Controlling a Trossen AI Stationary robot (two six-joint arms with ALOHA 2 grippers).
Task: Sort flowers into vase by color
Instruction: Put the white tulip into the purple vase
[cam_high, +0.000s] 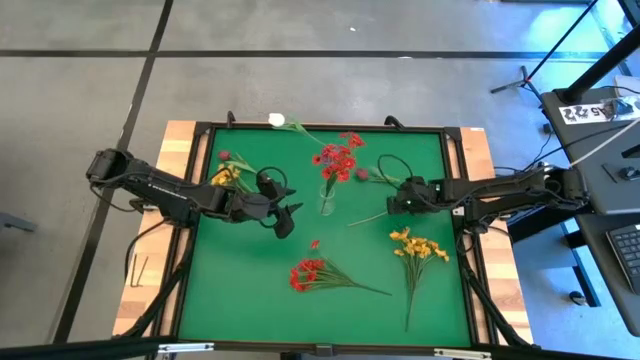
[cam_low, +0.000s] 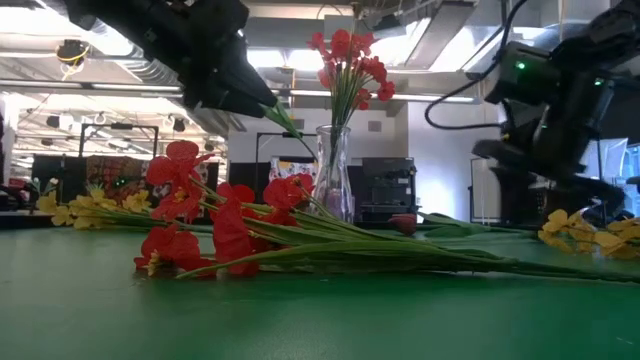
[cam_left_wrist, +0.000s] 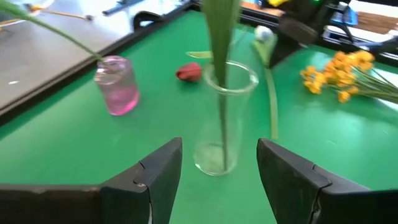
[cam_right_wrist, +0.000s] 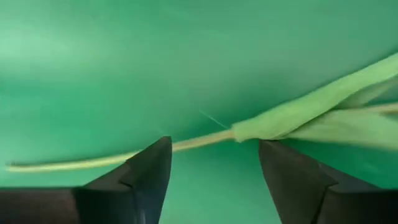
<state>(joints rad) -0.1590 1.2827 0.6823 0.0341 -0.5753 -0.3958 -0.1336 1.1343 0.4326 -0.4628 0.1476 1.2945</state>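
Left tool (cam_high: 283, 208) first: its two dark fingers (cam_left_wrist: 155, 171) stand spread apart with nothing between them, hovering above the green table (cam_high: 250, 300) and pointed at the clear glass vase (cam_left_wrist: 222, 118) just ahead. In that vase stands a bunch of red artificial flowers on green stems (cam_high: 338, 158), upright, blooms above the rim. Off to the left tool's side sits a small pink glass jar (cam_left_wrist: 118, 86) (with a thin stem leaning over it), and past the vase a dark pink bud (cam_left_wrist: 189, 73) lies flat on the table.

Over to the right tool (cam_high: 392, 199), on the far side of the vase: fingers (cam_right_wrist: 146, 174) parted here too, poised low over a long pale-green stem with a leaf (cam_right_wrist: 280, 121) that lies on the table between them, not clamped.

Farther out: a loose red cluster (cam_high: 308, 272) lies on the table nearer the front edge, between the two tools. A yellow-orange cluster (cam_high: 418, 247) rests just beside the right arm. Behind the left arm lies another yellow bunch (cam_high: 228, 176), and a white tulip bud (cam_high: 277, 120) sits at the table's far edge.
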